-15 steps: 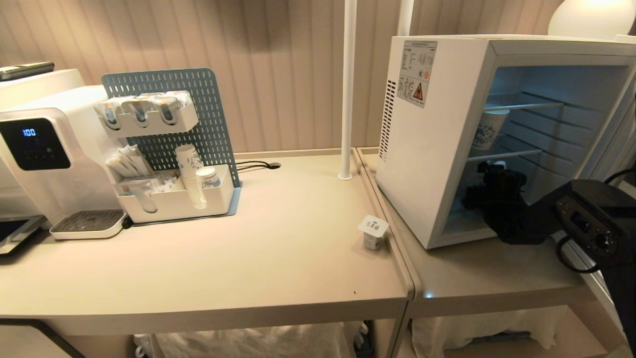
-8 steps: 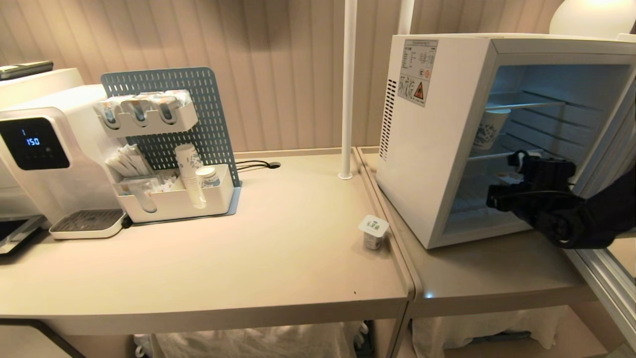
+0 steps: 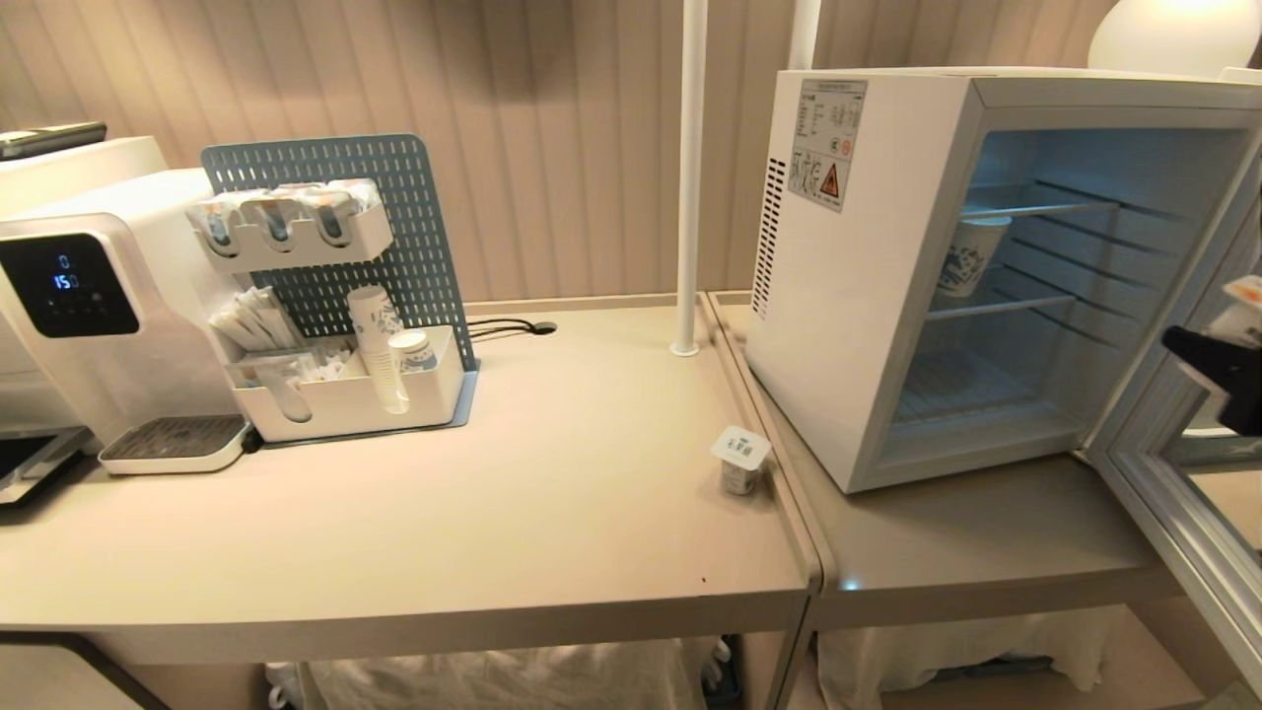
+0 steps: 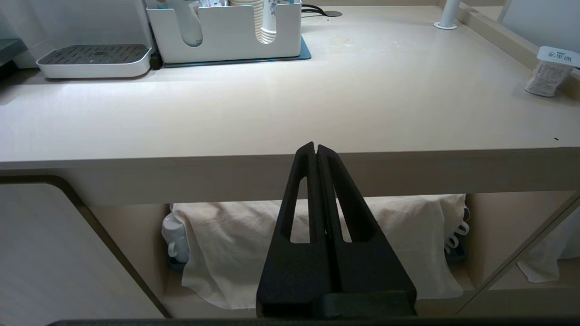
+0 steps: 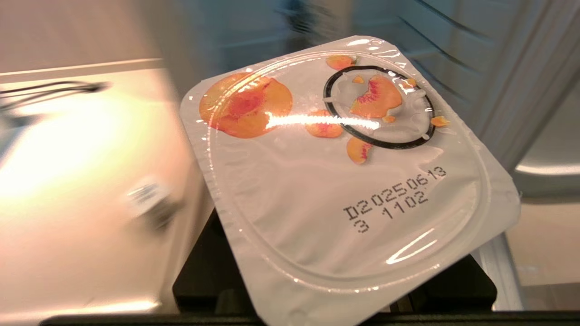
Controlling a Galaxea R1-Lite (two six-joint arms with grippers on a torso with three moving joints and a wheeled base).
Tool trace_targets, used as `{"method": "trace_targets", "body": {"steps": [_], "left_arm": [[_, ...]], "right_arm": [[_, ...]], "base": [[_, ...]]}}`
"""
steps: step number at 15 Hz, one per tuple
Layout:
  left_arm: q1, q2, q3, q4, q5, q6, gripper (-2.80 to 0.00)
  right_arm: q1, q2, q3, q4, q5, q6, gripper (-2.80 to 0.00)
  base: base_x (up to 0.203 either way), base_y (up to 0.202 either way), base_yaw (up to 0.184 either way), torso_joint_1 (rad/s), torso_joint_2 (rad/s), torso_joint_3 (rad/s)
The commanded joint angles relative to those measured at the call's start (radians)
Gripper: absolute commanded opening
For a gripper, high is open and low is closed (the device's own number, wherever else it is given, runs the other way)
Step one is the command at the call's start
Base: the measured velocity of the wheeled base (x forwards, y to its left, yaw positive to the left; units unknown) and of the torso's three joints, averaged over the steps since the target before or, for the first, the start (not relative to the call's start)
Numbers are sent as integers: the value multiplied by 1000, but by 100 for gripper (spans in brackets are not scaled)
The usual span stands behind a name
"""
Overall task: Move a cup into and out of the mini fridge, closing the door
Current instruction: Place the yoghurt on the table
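Observation:
The white mini fridge stands on the right table with its door swung wide open to the right. A sealed white cup with a peach-printed foil lid sits in my right gripper, which is shut on it; the lid hides the fingers. That gripper is at the far right edge of the head view, in front of the open door and outside the fridge. A second sealed cup stands on the left table near the fridge. My left gripper is shut and empty, parked below the table's front edge.
A blue-patterned paper cup stands on the fridge's middle wire shelf. A white pole rises just left of the fridge. A white organiser with paper cups and a water dispenser stand at the left.
My right arm has drawn out of the fridge's lower compartment and swung right, up to the picture's edge, carrying the peach-lidded cup. The left arm has not moved.

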Motion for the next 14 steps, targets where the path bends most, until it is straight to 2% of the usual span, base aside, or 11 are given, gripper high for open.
{"method": "trace_targets", "body": {"steps": [1,3,5,7,8,10,13,14], "left_arm": [[1,0,2,-1,0,-2,-280],[1,0,2,-1,0,-1,-280],[1,0,2,-2,0,-5,-280],[1,0,2,-2,0,-5,-280],[1,0,2,-2,2,-5,-280],[1,0,2,-2,1,-5,-280],[1,0,2,-2,1,-5,-280],[1,0,2,-2,2,-5,-280]], "right_arm": [[1,-453,28,273,114,0,-280],[38,-686,39,522,210,-11,-280],[102,-859,52,764,270,-13,-280],[113,-1021,104,836,255,13,-280],[115,-1102,132,844,218,20,-280],[118,-1164,222,787,88,37,-280],[119,-1156,516,486,13,-16,-280],[119,-1154,564,479,-17,-41,-280]], "base": [[0,0,0,0,0,0],[0,0,0,0,0,0],[0,0,0,0,0,0],[0,0,0,0,0,0],[0,0,0,0,0,0],[0,0,0,0,0,0],[0,0,0,0,0,0],[0,0,0,0,0,0]]}}
